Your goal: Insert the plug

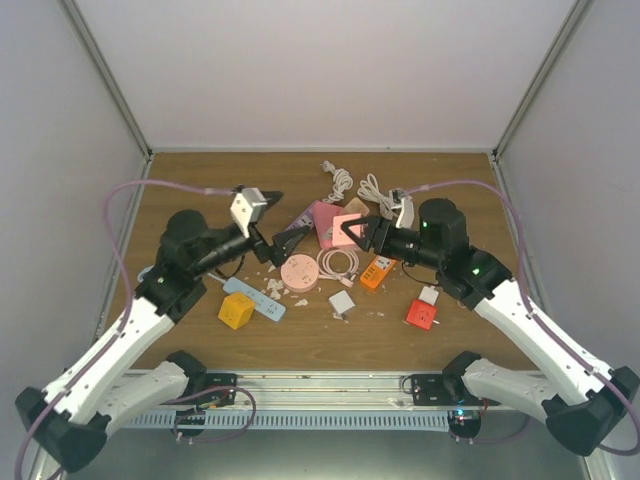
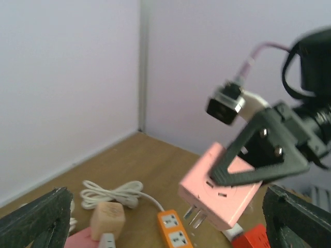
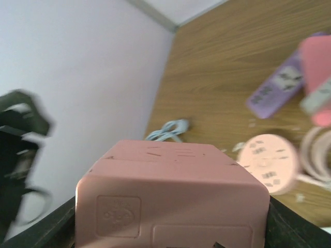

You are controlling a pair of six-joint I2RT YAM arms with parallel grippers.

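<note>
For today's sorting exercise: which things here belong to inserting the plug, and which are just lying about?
In the job: pink cube adapter, held in the right gripper; perhaps the orange power strip.
Lying about: yellow cube, red cube, white cable coil, white charger.

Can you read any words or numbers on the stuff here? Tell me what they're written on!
No text reads clearly in any view.
On the pink cube: a raised stamp on its side, too blurred to read.
On the purple strip: a pale socket face with dark plug holes, no readable text.
On the round pink socket: small dark marks, too blurred to tell if they are letters.
</note>
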